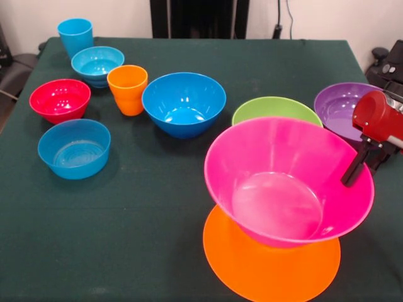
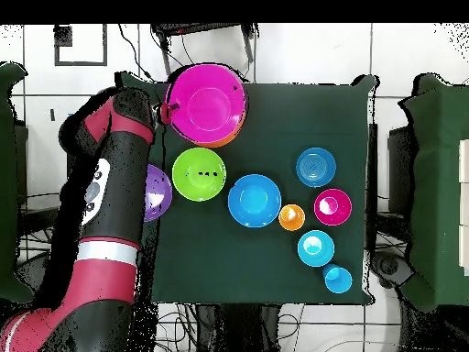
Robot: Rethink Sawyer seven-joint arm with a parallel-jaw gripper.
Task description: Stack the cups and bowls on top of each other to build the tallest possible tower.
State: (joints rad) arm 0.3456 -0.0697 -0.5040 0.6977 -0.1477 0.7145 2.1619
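The big pink bowl (image 1: pixel 283 182) sits about level, over the upturned orange bowl (image 1: pixel 271 264). I cannot tell whether the two touch. My gripper (image 1: pixel 354 171) comes in from the right and is shut on the pink bowl's right rim, with one black finger (image 1: pixel 357 163) showing across it. In the overhead view the gripper (image 2: pixel 168 112) is at the left edge of the pink bowl (image 2: pixel 206 103), and only a sliver of the orange bowl (image 2: pixel 218 143) shows. The green bowl (image 1: pixel 276 108) and purple bowl (image 1: pixel 339 108) stand just behind.
A large blue bowl (image 1: pixel 184 103) stands mid-table, with the orange cup (image 1: pixel 128 89) beside it. Left of them are a red bowl (image 1: pixel 60 99), two small light blue bowls (image 1: pixel 74 148) (image 1: pixel 97 65) and the blue cup (image 1: pixel 75 36). My arm (image 2: pixel 110 202) covers part of the purple bowl (image 2: pixel 158 192).
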